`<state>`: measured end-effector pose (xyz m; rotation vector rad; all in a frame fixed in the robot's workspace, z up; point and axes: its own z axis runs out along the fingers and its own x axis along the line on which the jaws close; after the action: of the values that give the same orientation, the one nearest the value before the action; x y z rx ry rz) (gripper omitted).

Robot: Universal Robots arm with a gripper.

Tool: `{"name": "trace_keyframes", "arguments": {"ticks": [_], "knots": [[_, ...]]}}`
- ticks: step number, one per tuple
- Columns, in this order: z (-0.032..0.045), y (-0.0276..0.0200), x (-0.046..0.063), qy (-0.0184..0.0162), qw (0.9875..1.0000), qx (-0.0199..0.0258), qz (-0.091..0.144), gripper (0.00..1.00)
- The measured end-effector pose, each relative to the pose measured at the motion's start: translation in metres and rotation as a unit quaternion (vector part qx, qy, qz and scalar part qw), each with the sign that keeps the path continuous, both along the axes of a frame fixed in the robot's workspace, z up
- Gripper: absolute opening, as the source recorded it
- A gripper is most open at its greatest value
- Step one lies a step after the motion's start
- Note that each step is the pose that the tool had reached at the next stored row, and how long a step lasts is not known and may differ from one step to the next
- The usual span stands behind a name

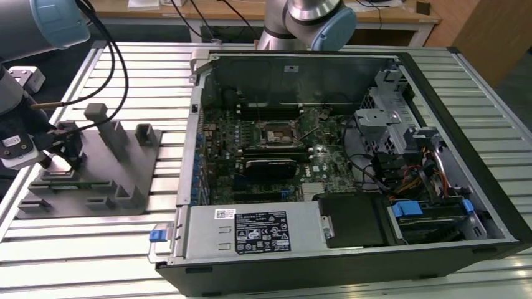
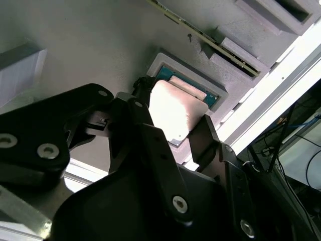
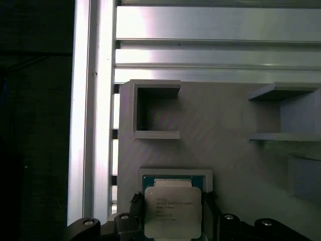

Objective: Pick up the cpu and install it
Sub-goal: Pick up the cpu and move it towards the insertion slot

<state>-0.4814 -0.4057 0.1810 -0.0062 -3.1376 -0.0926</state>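
Claw [image 3: 173, 201] is straddling the cpu [image 3: 173, 213] in the grey holder block [image 3: 225, 150]; you cannot tell whether it is clamping. You are risking tilting it if contact is off-centre.

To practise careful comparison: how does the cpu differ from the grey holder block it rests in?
The cpu is small, thin and silvery-topped; the grey holder block is far larger, matte grey throughout. The cpu is a plain flat square; the holder block carries raised posts and pockets. Both lie flat.

Ribbed metal tabletop [image 1: 91, 249], pale wooden desk [image 1: 399, 17] behind, perhaps a wooden panel [image 1: 490, 31] beyond.
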Motion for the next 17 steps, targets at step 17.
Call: {"name": "trace_keyframes", "arguments": {"ticks": [17], "knots": [[0.0013, 0.0000, 0.0000, 0.0000, 1.0000, 0.0000, 0.000, 0.62]]}}
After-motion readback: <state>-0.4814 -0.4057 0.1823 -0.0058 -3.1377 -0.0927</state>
